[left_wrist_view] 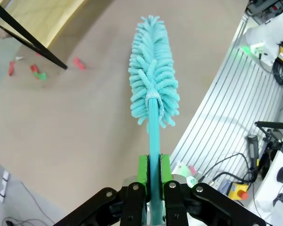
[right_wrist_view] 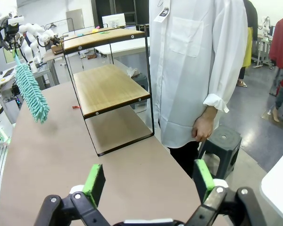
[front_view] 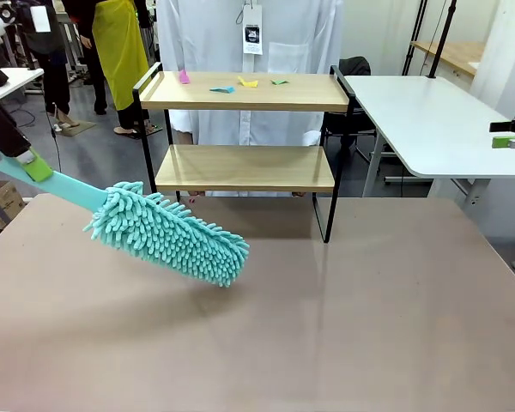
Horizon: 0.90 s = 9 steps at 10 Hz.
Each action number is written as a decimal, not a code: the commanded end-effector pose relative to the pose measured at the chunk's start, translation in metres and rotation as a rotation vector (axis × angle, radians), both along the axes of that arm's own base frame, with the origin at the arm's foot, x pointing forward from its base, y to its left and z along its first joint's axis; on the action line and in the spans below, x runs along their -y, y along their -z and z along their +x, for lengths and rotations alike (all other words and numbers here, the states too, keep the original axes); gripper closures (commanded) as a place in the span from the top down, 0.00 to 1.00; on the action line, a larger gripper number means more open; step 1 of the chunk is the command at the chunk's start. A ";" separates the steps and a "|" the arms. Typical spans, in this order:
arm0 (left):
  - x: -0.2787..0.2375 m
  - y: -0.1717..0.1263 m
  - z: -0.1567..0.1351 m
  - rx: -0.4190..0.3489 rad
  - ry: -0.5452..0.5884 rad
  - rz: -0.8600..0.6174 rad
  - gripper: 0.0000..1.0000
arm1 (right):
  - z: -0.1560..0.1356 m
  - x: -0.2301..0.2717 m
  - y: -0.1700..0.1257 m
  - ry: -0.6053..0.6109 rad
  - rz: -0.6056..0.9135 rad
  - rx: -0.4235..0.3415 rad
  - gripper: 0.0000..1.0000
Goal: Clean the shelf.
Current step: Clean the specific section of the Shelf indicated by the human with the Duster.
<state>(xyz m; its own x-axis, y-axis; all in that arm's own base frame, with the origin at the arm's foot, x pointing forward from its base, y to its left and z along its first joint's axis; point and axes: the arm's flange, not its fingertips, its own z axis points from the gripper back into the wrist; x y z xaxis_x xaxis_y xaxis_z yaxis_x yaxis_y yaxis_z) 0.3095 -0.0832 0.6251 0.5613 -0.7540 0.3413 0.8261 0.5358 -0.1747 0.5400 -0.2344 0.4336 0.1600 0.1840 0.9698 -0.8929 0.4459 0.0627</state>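
Here, left hand (left_wrist_view: 153, 162) grips the duster (front_view: 167, 233), clear of the shelf (front_view: 245, 167) edge; right hand (right_wrist_view: 148, 181) spread wide.

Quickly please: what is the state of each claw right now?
Left claw: closed, holding the teal duster by its handle.
Right claw: open, holding nothing.

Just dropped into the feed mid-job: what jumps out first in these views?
A fluffy teal duster dominates, its handle clamped in the left pincer and its head held low over the brown table, in front of the shelf. Small coloured paper scraps lie on the shelf's top board, and a person in a white shirt stands right behind it. The right pincer is open, holding nothing.
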 end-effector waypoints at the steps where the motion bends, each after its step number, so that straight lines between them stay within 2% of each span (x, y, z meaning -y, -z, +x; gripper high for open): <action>1: -0.001 -0.002 0.001 0.005 0.001 -0.014 0.13 | -0.001 -0.002 -0.003 0.000 -0.002 0.004 1.00; 9: -0.001 -0.002 0.001 0.005 0.001 -0.014 0.13 | -0.001 -0.002 -0.003 0.000 -0.002 0.004 1.00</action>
